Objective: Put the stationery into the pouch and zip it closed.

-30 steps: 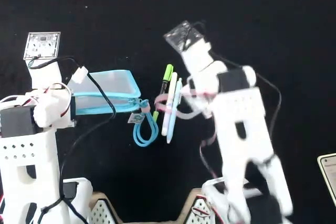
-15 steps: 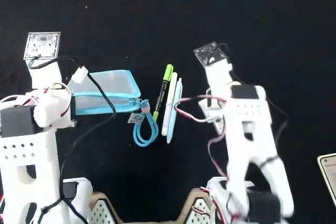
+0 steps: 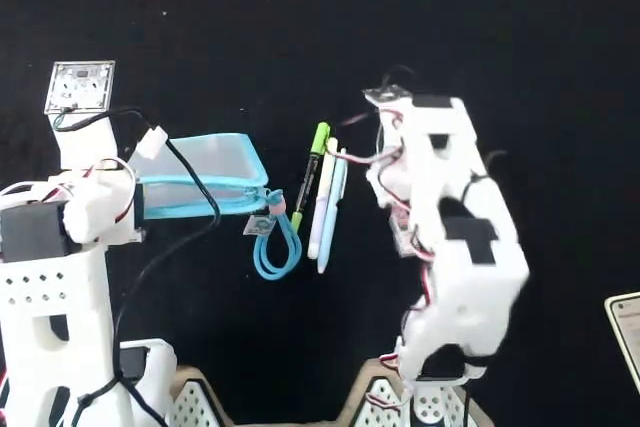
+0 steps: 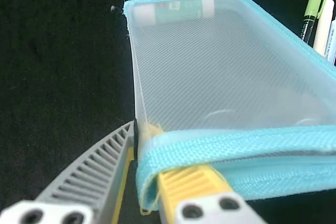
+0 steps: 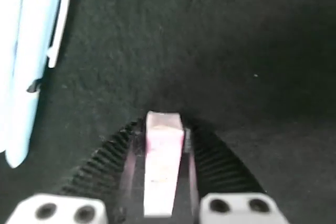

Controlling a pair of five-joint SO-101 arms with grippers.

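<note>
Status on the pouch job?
Left gripper shut on pouch edge. Right gripper low beside the pens. Three pens on table, outside pouch. Strap loop lies between pouch and pens.

My left arm (image 3: 70, 247) is raised over the tabletop (image 3: 520, 47). Its left gripper (image 4: 140, 129) has the grey and yellow fingers (image 4: 89, 171) pinched together on the end seam of the pouch (image 4: 220, 77), whose body runs out ahead of the fingertips. My right arm (image 3: 450, 237) stands folded up tall with the wrist tipped steeply down, and the right gripper (image 5: 164, 125) has its black ribbed fingers open around a small pinkish block (image 5: 163, 166), tips pointing at the tabletop.
</note>
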